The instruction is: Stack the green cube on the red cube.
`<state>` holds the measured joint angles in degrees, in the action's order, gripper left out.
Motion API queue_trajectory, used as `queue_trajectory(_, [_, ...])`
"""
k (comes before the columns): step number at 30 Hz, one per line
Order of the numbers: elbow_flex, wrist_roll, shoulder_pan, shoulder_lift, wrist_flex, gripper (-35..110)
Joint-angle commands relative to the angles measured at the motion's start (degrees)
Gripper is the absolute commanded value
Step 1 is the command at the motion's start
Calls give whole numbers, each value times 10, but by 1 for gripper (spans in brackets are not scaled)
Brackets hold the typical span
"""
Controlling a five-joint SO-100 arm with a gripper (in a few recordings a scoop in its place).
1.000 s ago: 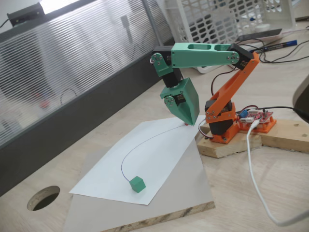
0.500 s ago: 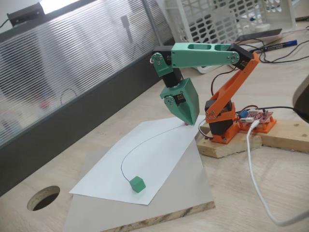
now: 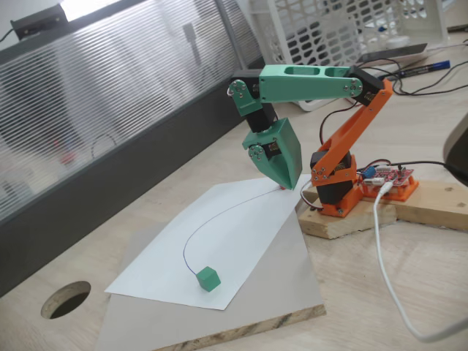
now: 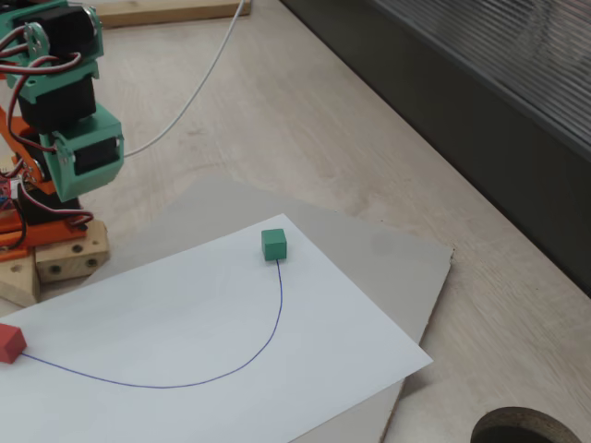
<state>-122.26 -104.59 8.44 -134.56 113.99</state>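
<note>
1. We find no movement since the earlier frames: the arm, the gripper [image 3: 290, 183] and both cubes stand where they stood one second ago.
2. The green cube [image 3: 208, 278] sits on the white paper sheet [image 3: 219, 248], well apart from the gripper, at the end of the drawn curve [image 3: 191, 238] farthest from it. In the other fixed view the green cube [image 4: 273, 244] rests flat on the sheet, touching nothing else.
3. The red cube [image 4: 9, 342] lies at the opposite end of the curve, cut by the left edge of that view. In the first fixed view only a sliver of red [image 3: 281, 188] shows just beside the gripper tip, near the sheet's far corner.
4. The gripper points down, its tip just above or at the paper; we cannot tell whether it touches. The green jaws appear pressed together into one wedge, with nothing held between them.
5. The paper lies on a grey board [image 3: 278, 292] on the wooden table [image 3: 409, 285].
6. The arm's orange base [image 3: 336, 183] stands on a wooden block [image 3: 344, 219], just behind the gripper.
7. A round hole [image 3: 66, 298] in the table lies beyond the green cube, farthest from the gripper.
</note>
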Motion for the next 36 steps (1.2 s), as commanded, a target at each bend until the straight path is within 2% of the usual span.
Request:
queue_trajectory(1, [-4,-4,3,-32,6,0])
queue_trajectory(10, [-4,0,-14,-32,5,0])
queue_trajectory(36, [-4,-4,-392,-23,4,0])
